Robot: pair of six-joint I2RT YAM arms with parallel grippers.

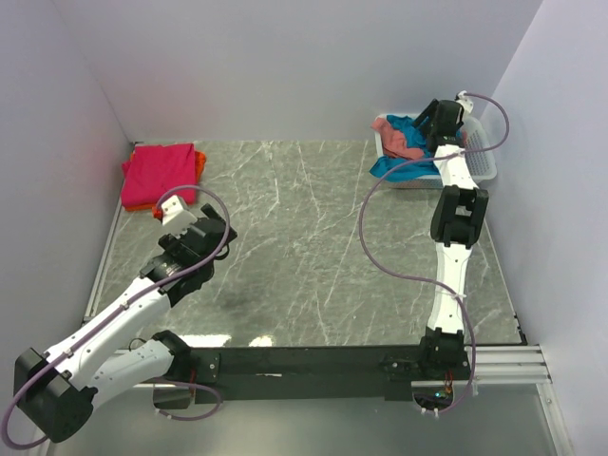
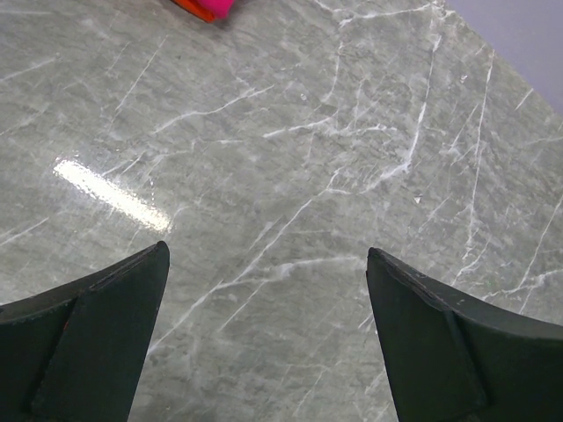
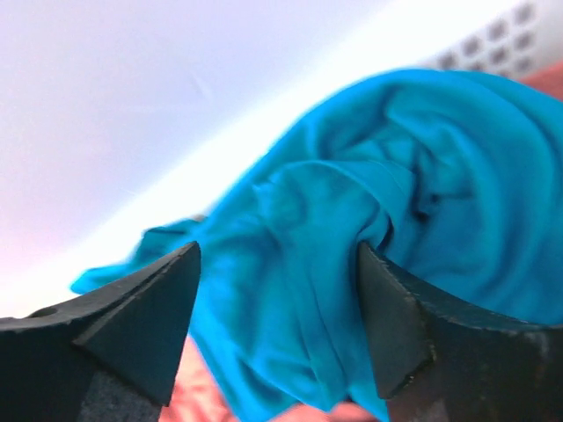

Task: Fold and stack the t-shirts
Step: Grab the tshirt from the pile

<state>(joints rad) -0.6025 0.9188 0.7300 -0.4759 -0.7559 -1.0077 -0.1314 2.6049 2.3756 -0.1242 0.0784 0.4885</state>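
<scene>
presumably for lifting, the far-right teal t-shirt is straddled by the right gripper; clamping cannot be told.

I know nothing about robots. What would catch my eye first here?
Bright colours on the grey marble table: a folded magenta shirt lies on an orange shirt in the far left corner. At far right, the right gripper is down in a white basket, jaws open astride a rumpled teal shirt beside a salmon shirt. The left gripper hangs open over bare table.
</scene>
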